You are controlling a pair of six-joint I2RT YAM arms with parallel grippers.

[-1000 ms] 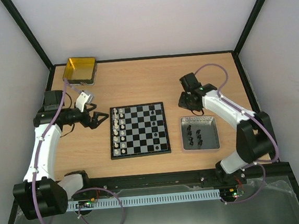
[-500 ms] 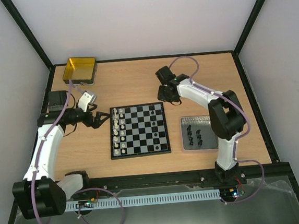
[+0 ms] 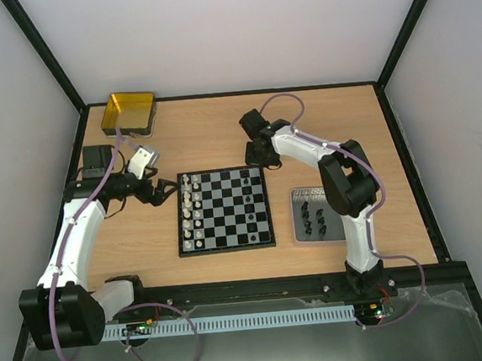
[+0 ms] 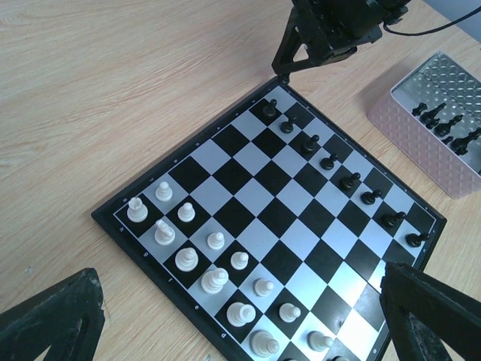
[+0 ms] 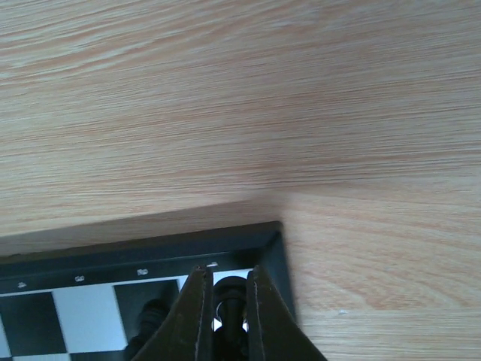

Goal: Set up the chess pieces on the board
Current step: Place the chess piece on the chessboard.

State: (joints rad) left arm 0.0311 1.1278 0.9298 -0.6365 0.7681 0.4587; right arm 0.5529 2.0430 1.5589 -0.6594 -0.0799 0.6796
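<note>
There the right end effector (image 3: 260, 155) pinched a black piece (image 5: 231, 295) at the board (image 3: 227, 248)'s far right corner. Placement step; next, lower squarely, then release. The left end effector (image 3: 161, 189) hung spread, empty, beside the board.

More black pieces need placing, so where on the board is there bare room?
Bare: the middle rows between the white pieces and the black pawns, and the edge row behind those pawns, except its far corner, where the right pincer holds a black piece. Crowded: the two white rows.
</note>
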